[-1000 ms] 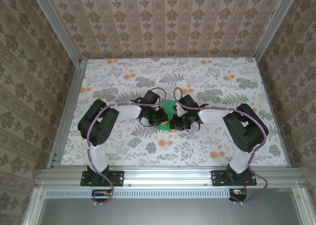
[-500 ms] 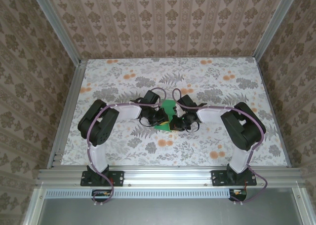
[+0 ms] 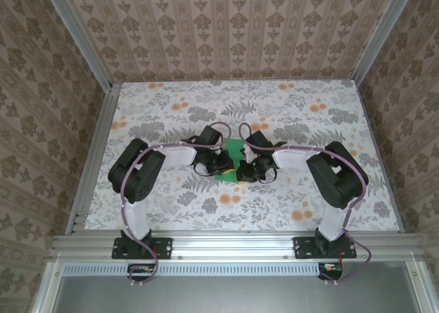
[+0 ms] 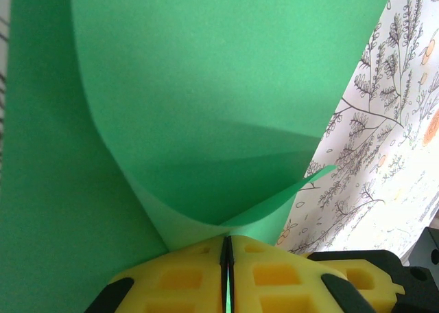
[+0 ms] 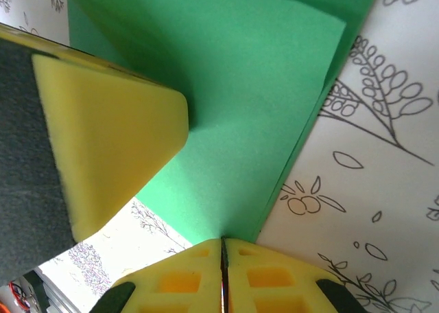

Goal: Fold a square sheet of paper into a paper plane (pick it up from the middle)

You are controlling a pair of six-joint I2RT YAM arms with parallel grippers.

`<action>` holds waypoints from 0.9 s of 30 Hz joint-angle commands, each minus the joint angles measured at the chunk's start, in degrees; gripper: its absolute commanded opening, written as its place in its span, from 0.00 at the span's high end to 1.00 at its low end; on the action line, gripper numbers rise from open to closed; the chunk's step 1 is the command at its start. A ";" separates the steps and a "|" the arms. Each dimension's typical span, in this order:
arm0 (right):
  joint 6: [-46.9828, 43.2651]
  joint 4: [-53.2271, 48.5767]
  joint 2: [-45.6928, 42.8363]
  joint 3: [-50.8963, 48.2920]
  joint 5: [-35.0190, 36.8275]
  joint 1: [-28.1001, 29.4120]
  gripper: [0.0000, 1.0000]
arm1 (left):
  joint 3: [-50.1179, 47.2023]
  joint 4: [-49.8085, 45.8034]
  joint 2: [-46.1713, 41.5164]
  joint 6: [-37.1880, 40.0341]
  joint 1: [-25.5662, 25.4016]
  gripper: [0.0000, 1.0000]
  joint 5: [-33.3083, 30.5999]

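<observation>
At mid-table, between the two arms, the paper (image 3: 236, 148) is sitting partly folded, with both grippers working on it close together.

Findings:
- The left gripper (image 4: 226, 243) is pinching a raised flap. Its jaws are pressed together on the paper, which is curling over in a soft loop and not lying flat.
- The right gripper (image 5: 222, 244) is biting the edge of a doubled layer at the very tips, jaws together on the sheet. One left finger (image 5: 110, 141) is pressing on the paper just beside it.

Risks, as judged:
- The loop is carrying no sharp crease; pressing it down off-line would be setting a skewed fold.
- Both grips are holding only at the tips, so any sideways pull could be slipping the paper free.
- Arms drawing apart would be tearing the thin sheet.
- The grippers are standing nearly touching, and a small misjudged move could be knocking them together or dragging the paper across the table (image 5: 384, 155).
</observation>
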 commanded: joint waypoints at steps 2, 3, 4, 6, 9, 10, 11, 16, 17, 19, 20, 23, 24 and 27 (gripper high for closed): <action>-1.90 -9.79 3.69 -0.70 5.93 0.55 0.91 | 0.88 -2.26 2.44 1.78 1.19 0.88 -0.86; -2.22 -10.73 3.82 -0.57 6.60 0.55 0.91 | 1.05 -2.26 2.65 1.98 1.34 0.88 -0.62; -2.55 -11.63 3.83 -0.59 7.31 0.55 0.91 | 1.28 -2.27 2.83 2.14 1.56 0.88 -0.46; -3.02 -12.69 3.98 -0.57 8.34 0.55 0.91 | 1.57 -2.24 3.27 2.52 1.97 0.88 -0.24; -3.58 -13.61 4.56 -0.70 8.96 0.55 0.91 | 1.91 -2.18 3.81 3.19 2.62 0.87 0.22; -3.57 -13.77 4.75 -0.72 9.06 0.55 0.91 | 2.01 -2.18 3.90 3.53 2.88 0.88 0.22; -3.59 -14.00 4.92 -0.72 9.29 0.64 0.91 | 1.98 -2.18 3.92 3.80 3.19 0.87 0.36; -3.59 -15.54 5.50 -0.54 10.75 0.64 0.91 | 1.89 -2.05 4.04 4.55 4.54 0.87 0.65; -3.53 -16.09 5.66 -0.41 11.12 0.64 0.91 | 1.85 -2.16 3.99 4.77 4.86 0.87 0.63; -3.59 -16.18 5.70 -0.42 11.43 0.69 0.91 | 2.01 -2.40 3.91 5.13 5.42 0.87 0.58; -3.59 -16.18 5.76 -0.40 11.51 0.72 0.91 | 2.06 -2.69 3.81 5.37 5.66 0.87 0.42; -3.59 -16.30 5.97 -0.30 11.62 0.73 0.91 | 2.36 -3.77 3.52 6.25 6.30 0.87 -0.43; -3.55 -16.33 5.99 -0.27 11.62 0.73 0.91 | 2.49 -4.01 3.49 6.52 6.48 0.87 -0.86; -3.59 -16.25 5.94 -0.27 11.62 0.72 0.91 | 2.98 -4.75 3.61 7.18 7.11 0.87 -1.28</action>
